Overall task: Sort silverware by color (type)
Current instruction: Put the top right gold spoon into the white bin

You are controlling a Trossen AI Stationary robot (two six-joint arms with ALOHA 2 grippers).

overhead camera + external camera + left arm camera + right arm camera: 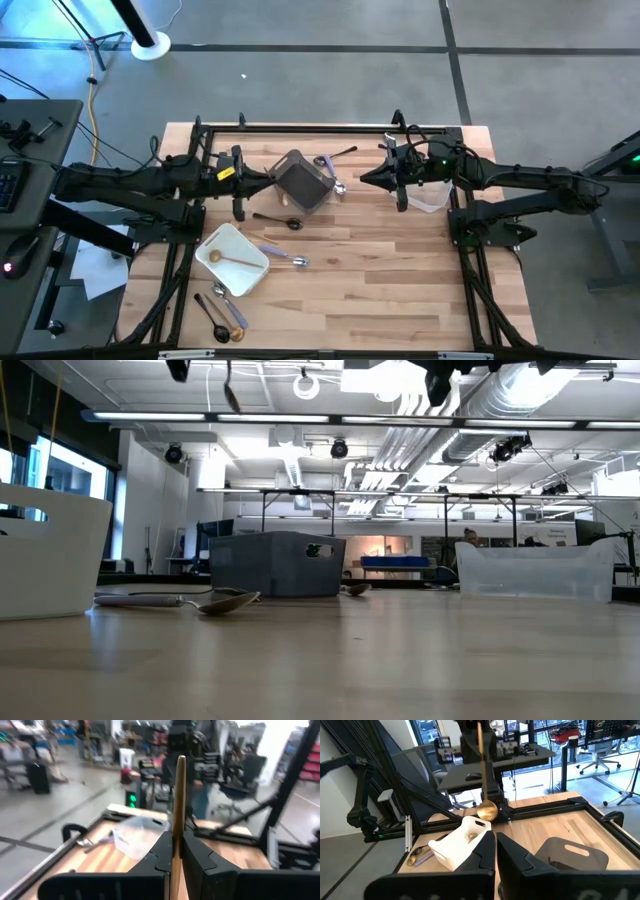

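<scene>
Left gripper [262, 181] is held above the table just beside the grey bin [303, 183], on the bin's left in the high view. Its fingers [200, 855] are clamped tight on the handle of a gold spoon [179, 805]. In the right wrist view the same spoon [487, 811] is seen hanging bowl down, clear of the table.

Right gripper [366, 179] is raised between the grey bin and the clear tub [430, 196]. Its fingers [515, 852] are pressed together and nothing is seen gripped.

The rest of the silverware is spread over the wood table [400, 290]:
- A second gold spoon [232, 261] is lying inside the white tray [250, 278].
- A black spoon [278, 221] is laid between bin and tray.
- A lilac-handled spoon [281, 256] is laid just beside the tray's right edge.
- A small cluster of spoons [222, 314] is left near the front left corner; black and gold are made out, exact count cannot be told.
- Silver pieces [339, 186] are seen touching or just beside the bin's right side.
- A dark utensil [340, 154] is laid behind the bin.

In the low view one spoon [215, 601] is seen flat on the table in front of the bin [275, 565].
</scene>
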